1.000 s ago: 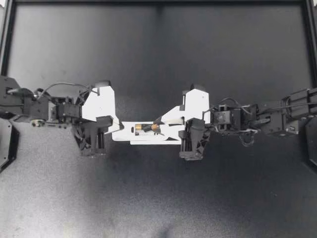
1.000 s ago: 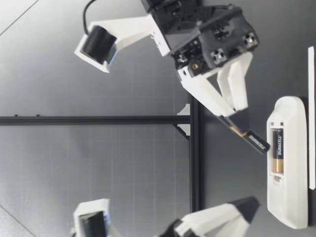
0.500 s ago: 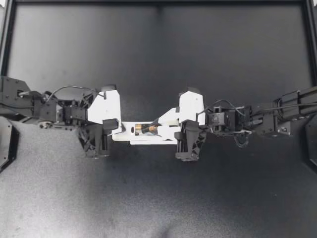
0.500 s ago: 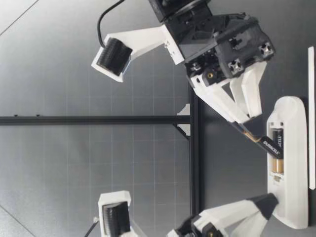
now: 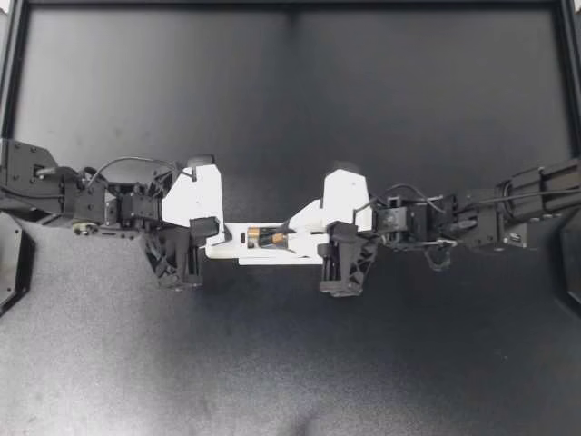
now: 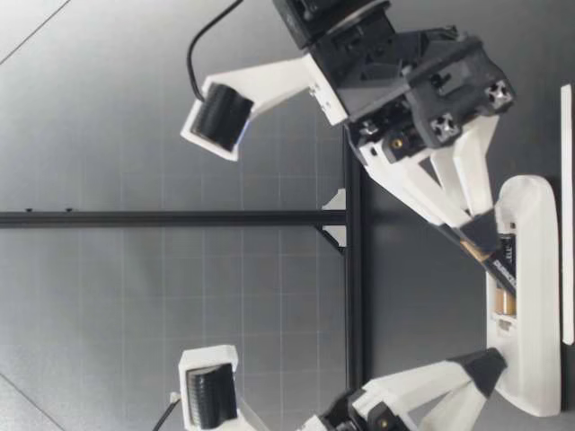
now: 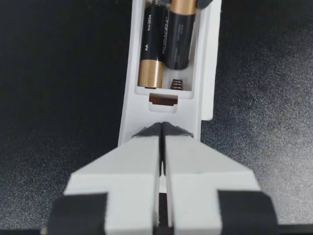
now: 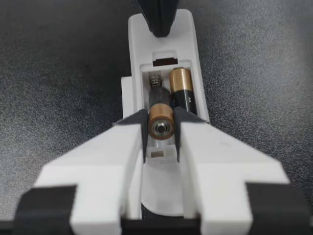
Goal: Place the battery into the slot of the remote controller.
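The white remote lies open side up between my two arms. My right gripper is shut on a black and copper battery and holds it tilted, with its lower end inside the compartment. In the right wrist view that battery sits between the fingers, in line with the bare spring. A second battery lies seated beside it. My left gripper is shut, and its tips rest on the remote's end.
A thin white cover plate lies flat beside the remote, on the side nearer the table's front edge. A black frame rail borders the dark table at the back and sides.
My right gripper has sunk toward the remote, bringing the battery's lower end down into the compartment. My left gripper moved in onto the remote's end and has stayed there.
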`<action>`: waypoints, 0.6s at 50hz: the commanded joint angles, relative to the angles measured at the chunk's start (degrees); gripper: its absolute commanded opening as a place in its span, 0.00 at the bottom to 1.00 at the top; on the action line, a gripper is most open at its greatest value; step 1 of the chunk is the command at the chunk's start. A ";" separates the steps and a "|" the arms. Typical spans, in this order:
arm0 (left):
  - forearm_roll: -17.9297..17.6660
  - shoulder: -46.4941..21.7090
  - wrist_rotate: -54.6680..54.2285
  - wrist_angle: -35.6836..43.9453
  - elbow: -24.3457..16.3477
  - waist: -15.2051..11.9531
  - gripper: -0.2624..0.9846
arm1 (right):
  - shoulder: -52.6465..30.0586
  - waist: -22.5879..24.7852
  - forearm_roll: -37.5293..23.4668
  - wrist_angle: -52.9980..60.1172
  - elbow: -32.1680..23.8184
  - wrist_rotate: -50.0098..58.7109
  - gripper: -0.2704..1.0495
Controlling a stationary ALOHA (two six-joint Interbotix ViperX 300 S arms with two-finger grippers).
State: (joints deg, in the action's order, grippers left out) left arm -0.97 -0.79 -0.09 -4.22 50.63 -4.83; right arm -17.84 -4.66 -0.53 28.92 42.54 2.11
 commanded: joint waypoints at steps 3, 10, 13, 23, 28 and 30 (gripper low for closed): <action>0.00 0.53 0.00 -0.44 -0.26 -0.18 0.07 | 0.53 0.44 0.00 -1.05 -1.67 0.00 0.21; 0.00 0.53 0.00 -0.44 -0.26 -0.18 0.07 | 0.70 0.44 0.00 -2.46 -2.11 0.00 0.21; 0.00 0.53 -0.09 -0.35 -0.18 -0.18 0.07 | 0.79 0.44 0.00 -3.52 -2.29 0.00 0.22; 0.00 0.62 -0.09 -0.44 -0.26 -0.18 0.07 | 1.14 0.44 0.00 -8.17 -3.96 -0.09 0.22; 0.00 0.70 -0.09 -0.44 -0.18 -0.18 0.07 | 1.14 0.44 0.00 -11.16 -5.19 -0.18 0.24; 0.00 0.70 -0.09 -0.44 -0.18 -0.18 0.07 | 1.14 0.35 0.00 -12.04 -5.54 -0.18 0.26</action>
State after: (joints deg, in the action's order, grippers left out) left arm -0.97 -0.70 -0.09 -4.31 50.63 -4.83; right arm -18.02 -4.31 -0.53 18.54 38.50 2.02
